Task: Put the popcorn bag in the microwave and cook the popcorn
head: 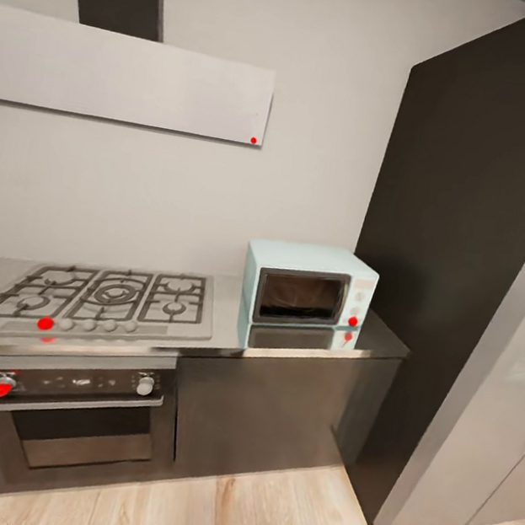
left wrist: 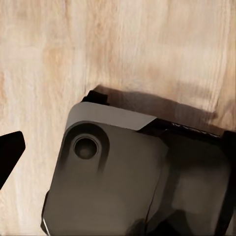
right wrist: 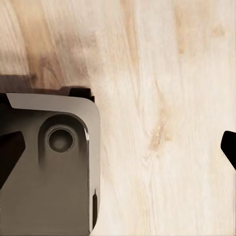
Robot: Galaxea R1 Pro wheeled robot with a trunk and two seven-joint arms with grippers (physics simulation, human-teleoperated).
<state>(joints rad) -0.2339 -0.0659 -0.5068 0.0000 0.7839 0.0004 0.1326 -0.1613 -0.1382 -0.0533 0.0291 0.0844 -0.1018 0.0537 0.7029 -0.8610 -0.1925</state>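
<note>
The pale mint-blue microwave (head: 307, 291) stands with its dark glass door shut at the right end of the glossy grey countertop (head: 225, 321), a red dot on its side panel. The popcorn bag and the popcorn are out of view. In the left wrist view my left gripper (left wrist: 118, 152) hangs over the floor and my own base, with one dark fingertip (left wrist: 9, 153) at the picture's edge. In the right wrist view my right gripper (right wrist: 120, 150) is open and empty, its dark fingertips (right wrist: 10, 152) far apart over the wood.
A steel gas hob (head: 107, 296) lies left of the microwave, with a built-in oven (head: 75, 411) below and a flat grey hood (head: 127, 77) above. A tall dark cabinet (head: 462, 245) and a pale unit (head: 492, 421) close the right side. Light wood floor (head: 254, 517) lies in front.
</note>
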